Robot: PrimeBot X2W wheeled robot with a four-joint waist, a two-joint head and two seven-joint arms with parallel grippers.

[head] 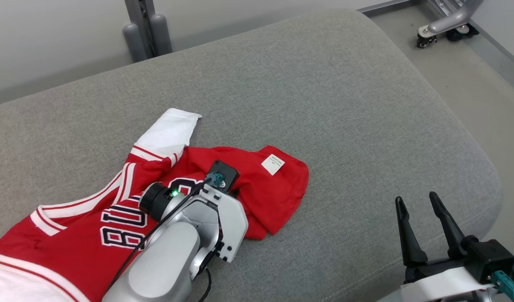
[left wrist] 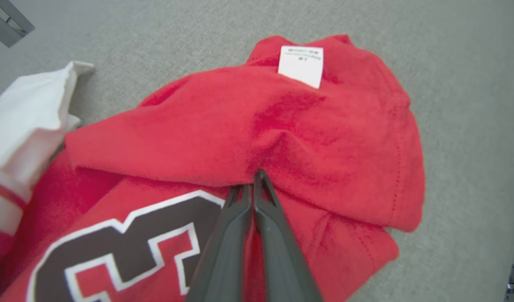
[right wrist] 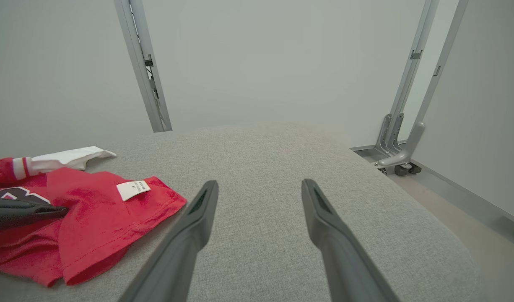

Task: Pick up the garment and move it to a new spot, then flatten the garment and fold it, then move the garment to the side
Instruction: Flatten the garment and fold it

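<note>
The red shirt [head: 282, 188] lies crumpled on the left part of the grey cushion [head: 324, 105]. Its long axis runs from the near left corner of the head view towards the middle. A white sleeve [head: 169, 130] points away on the far side, and the hem end is doubled over itself, with the white label [left wrist: 301, 65] facing up.

The left tool [left wrist: 255, 178] is on top of this shirt, and its two fingers are pressed together. In the left wrist view their tips sit exactly at the edge of the doubled-over flap. The cloth puckers there, so I judge that a thin fold is pinched between them.

The right tool [head: 415, 198] is open and holds nothing. It stands well apart, on the right side, with bare cushion between it and the hem.

The left arm is therefore clearly the nearer one. The free room on the cushion is to the right and to the far side of the shirt. I think the coming move is a lift and a carry to the left and a little to the far side, back over the shirt. Most of the cloth hangs to the left of the pinch, so the hem will probably pass over it.
</note>
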